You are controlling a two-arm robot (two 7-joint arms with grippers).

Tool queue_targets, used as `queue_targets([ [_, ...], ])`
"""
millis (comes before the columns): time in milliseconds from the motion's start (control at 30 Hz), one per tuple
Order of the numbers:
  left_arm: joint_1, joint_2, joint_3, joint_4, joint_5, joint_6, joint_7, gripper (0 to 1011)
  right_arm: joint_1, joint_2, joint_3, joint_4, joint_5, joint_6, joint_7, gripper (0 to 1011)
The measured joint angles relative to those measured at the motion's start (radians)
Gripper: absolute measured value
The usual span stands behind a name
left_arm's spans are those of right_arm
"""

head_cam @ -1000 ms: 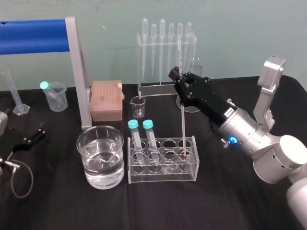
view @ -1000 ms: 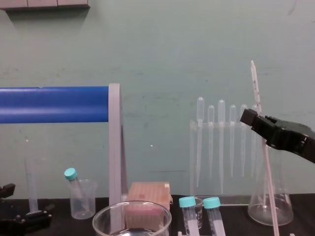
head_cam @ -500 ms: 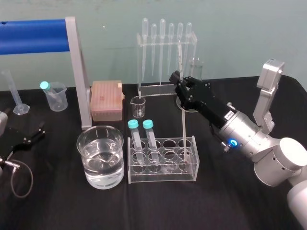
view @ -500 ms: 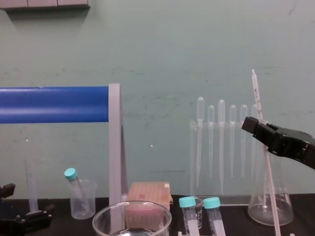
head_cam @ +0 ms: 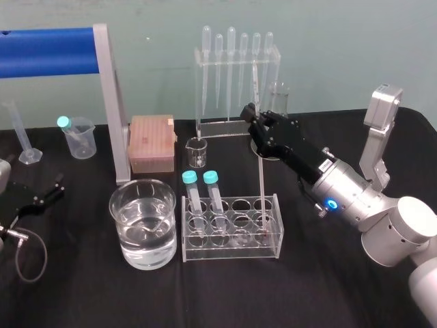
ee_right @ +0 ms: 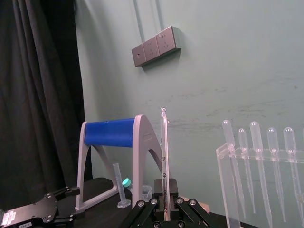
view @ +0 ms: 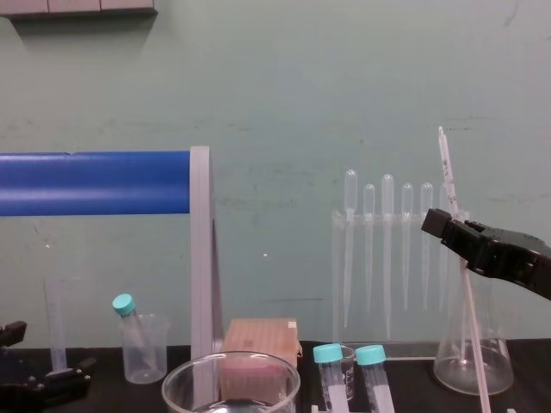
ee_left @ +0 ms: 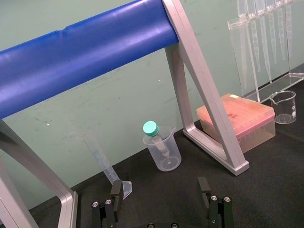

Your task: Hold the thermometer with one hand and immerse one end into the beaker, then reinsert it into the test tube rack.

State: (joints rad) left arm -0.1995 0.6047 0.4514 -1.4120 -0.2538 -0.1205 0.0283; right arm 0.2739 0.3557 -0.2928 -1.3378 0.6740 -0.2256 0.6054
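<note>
Black cloth covers the counter (head_cam: 328, 287); at its left rear stands a grey frame with a blue bar (head_cam: 48, 51). The right arm reaches in from the right, its silver wrist lit by a blue ring, and the right gripper (head_cam: 256, 121) hangs above the right end of the test tube rack (head_cam: 232, 249), its fingers pinching the thermometer (head_cam: 260, 164) well above mid-length. The left gripper (ee_left: 159, 189) rests low at the counter's left edge, fingers spread apart with nothing between them. The beaker (head_cam: 145, 251), partly filled with clear liquid, sits just left of the rack. The thermometer stands almost upright, leaning slightly; its lower end is down inside a well at the rack's right end, its top rising past the gripper. Two teal-capped tubes (head_cam: 190, 195) occupy the rack's left end.
</note>
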Motion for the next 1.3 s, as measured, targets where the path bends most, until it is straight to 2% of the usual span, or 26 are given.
queue_targets([
  [400, 0.000, 0.000, 0.000, 0.000, 0.000, 0.000, 0.000, 1008, 0.000, 0.000, 0.001, -0.001, 0.000, -0.002, 0.000, 58],
  [500, 0.000, 0.000, 0.000, 0.000, 0.000, 0.000, 0.000, 1008, 0.000, 0.000, 0.001, -0.001, 0.000, -0.002, 0.000, 88],
  [600, 0.000, 0.000, 0.000, 0.000, 0.000, 0.000, 0.000, 1008, 0.000, 0.000, 0.001, -0.001, 0.000, -0.003, 0.000, 190],
  [633, 0.000, 0.000, 0.000, 0.000, 0.000, 0.000, 0.000, 1008, 0.000, 0.000, 0.001, -0.001, 0.000, -0.003, 0.000, 190],
  [667, 0.000, 0.000, 0.000, 0.000, 0.000, 0.000, 0.000, 1008, 0.000, 0.000, 0.001, -0.001, 0.000, -0.003, 0.000, 252],
  [867, 0.000, 0.000, 0.000, 0.000, 0.000, 0.000, 0.000, 1008, 0.000, 0.000, 0.001, -0.001, 0.000, -0.004, 0.000, 420],
  [1033, 0.000, 0.000, 0.000, 0.000, 0.000, 0.000, 0.000, 1008, 0.000, 0.000, 0.001, -0.001, 0.000, -0.004, 0.000, 613],
  [1233, 0.000, 0.000, 0.000, 0.000, 0.000, 0.000, 0.000, 1008, 0.000, 0.000, 0.001, -0.001, 0.000, -0.004, 0.000, 762],
  [1300, 0.000, 0.000, 0.000, 0.000, 0.000, 0.000, 0.000, 1008, 0.000, 0.000, 0.001, -0.001, 0.000, -0.004, 0.000, 841],
])
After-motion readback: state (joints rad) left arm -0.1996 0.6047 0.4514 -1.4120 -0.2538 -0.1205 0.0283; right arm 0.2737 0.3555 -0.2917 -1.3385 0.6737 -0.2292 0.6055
